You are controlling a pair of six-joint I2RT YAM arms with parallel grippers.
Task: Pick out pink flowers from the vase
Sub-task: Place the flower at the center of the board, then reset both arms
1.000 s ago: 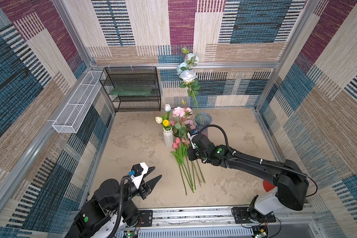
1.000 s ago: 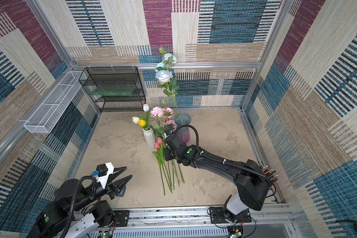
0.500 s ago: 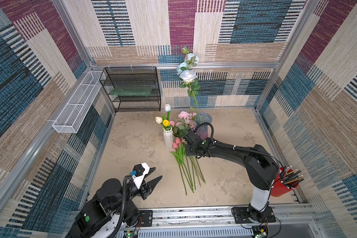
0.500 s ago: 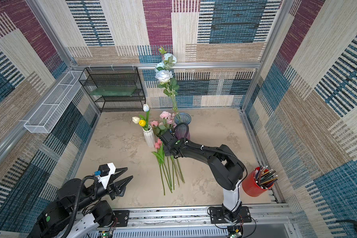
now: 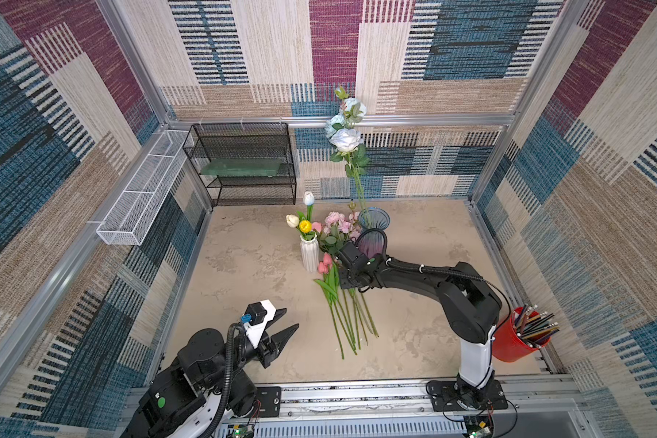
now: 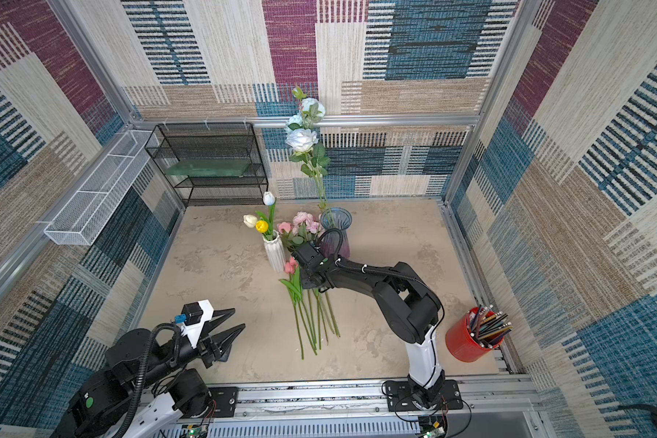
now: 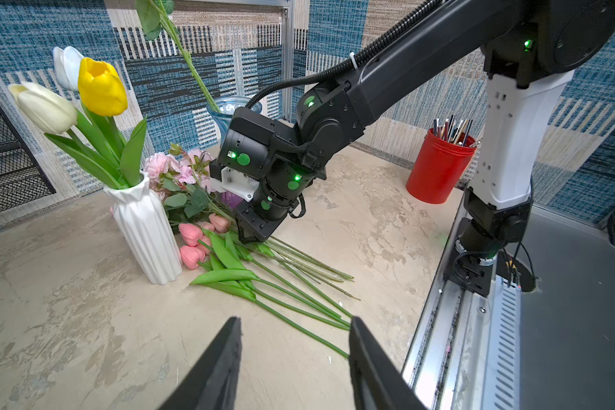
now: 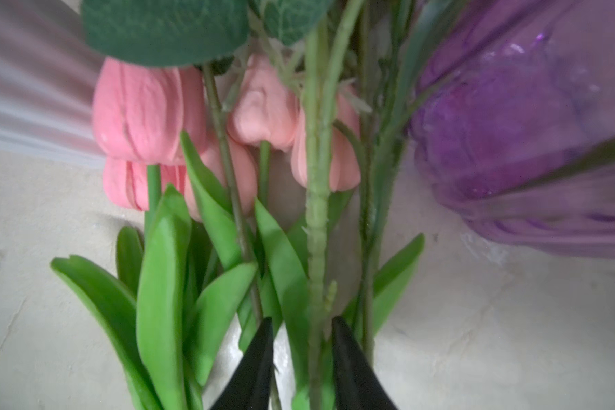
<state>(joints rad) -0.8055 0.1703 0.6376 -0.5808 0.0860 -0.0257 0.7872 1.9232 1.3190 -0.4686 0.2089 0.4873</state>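
My right pincer (image 8: 301,319) sits parted astride a pale stem (image 8: 316,213) among the pink flowers (image 8: 139,113). Lifting may, I think, snag it (purple vase (image 8: 512,124) just beside). The left pincer (image 7: 294,321) gapes empty.

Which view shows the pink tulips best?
The left wrist view: pink tulips lie sharp, heads to stems, beside the white vase. The right wrist view shows blurred close heads; both top views show them small, partly under the right arm.
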